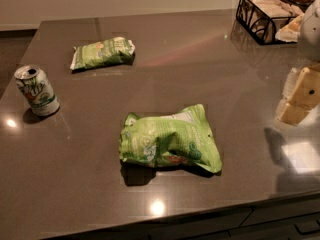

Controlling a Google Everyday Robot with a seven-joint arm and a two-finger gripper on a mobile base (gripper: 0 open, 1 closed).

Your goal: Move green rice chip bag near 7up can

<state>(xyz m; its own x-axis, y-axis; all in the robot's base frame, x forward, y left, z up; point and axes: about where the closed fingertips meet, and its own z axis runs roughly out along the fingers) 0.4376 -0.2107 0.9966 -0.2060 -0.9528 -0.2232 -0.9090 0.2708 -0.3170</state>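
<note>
The green rice chip bag (170,140) lies flat on the dark bench (200,59), near the middle of the front edge. It is puffy and wrinkled, and its long side runs roughly along that edge. The gripper (296,100) shows at the bench's right edge, cream-coloured and partly cut off by the frame. It hangs above the surface, with its shadow on the top just in front of it; whether it is spread or closed cannot be told. The bag sits well apart from it, toward the left edge and a little nearer the front, with bare bench between them (no contact at all). The 7up can (36,90) stands upright close to the left edge, well apart from the bag. A smaller green bag (102,53) lies toward the back left corner, and a black wire basket (248,14) sits at the back right corner
</note>
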